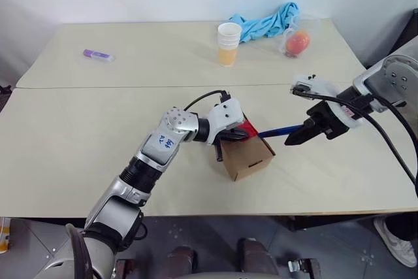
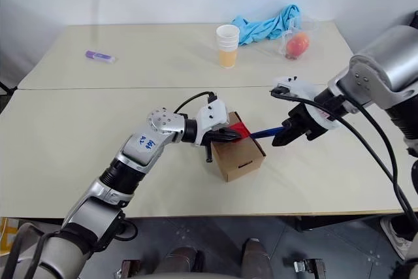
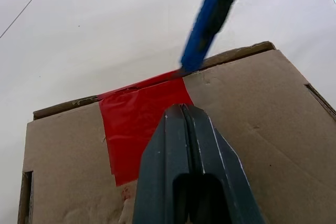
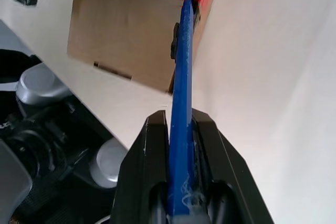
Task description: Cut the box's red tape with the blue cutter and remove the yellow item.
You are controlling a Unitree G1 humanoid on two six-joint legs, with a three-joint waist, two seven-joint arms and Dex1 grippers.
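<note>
Both head eyes look forward and down over the pale bench; each wrist camera looks closely along its pincer at the brown cardboard box.

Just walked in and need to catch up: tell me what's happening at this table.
The robot is working on the box. Its right gripper is shut on the blue cutter, whose tip sits at the edge of the red tape. The left gripper, shut, rests on the box's top. The box is closed, the tape apparently uncut.

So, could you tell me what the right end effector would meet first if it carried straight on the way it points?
Most likely the box: the right end effector aims along the blue cutter it holds, whose tip already sits at the red tape edge.
</note>
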